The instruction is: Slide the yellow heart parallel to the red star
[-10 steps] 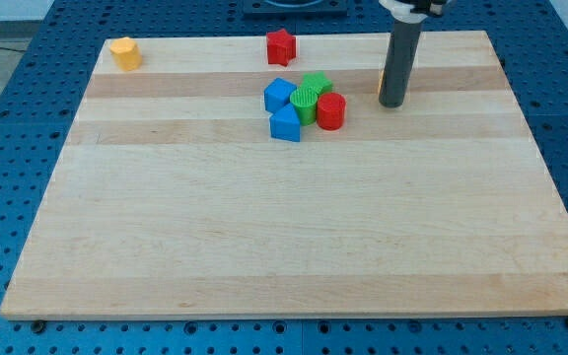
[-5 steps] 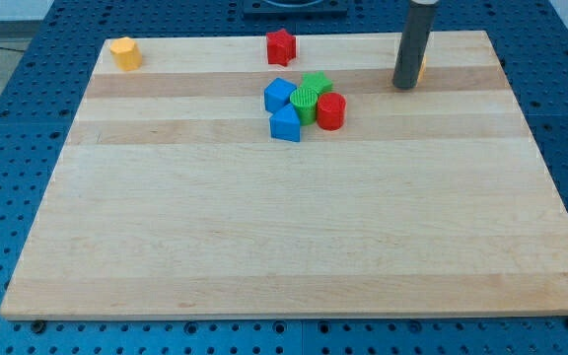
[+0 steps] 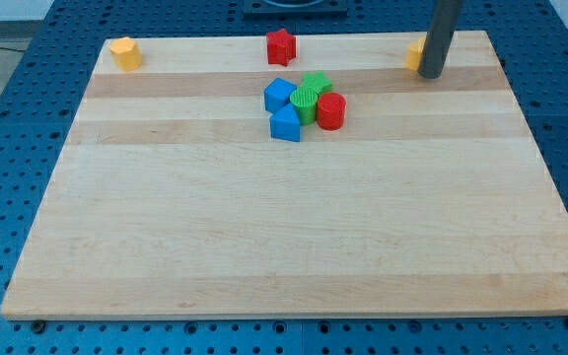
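One yellow block (image 3: pixel 416 53) — likely the heart, mostly hidden — sat at the surface's (image 3: pixel 264 227) top right, touching my tip's (image 3: pixel 430 75) left side. The red star (image 3: pixel 281 46) lay well left, roughly level. No fingers existed.

The dark rod (image 3: pixel 438 37) comes straight down from the view's top, standing upright with barely any lean. My tip (image 3: pixel 430 74) is planted on the surface close to its far edge, toward the far right corner. The rod's upper part runs out of view.
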`<act>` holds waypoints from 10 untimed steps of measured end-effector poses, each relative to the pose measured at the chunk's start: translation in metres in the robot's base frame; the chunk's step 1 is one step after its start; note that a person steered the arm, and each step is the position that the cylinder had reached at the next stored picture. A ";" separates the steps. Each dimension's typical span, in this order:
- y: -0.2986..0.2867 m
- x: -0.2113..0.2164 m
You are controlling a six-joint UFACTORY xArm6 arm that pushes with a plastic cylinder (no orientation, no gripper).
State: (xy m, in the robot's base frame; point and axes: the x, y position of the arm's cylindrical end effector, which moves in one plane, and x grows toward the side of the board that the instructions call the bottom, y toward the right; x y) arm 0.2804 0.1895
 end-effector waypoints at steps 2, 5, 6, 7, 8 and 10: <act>0.000 -0.029; -0.043 -0.024; -0.075 -0.025; -0.065 -0.048; -0.042 -0.061; -0.032 -0.061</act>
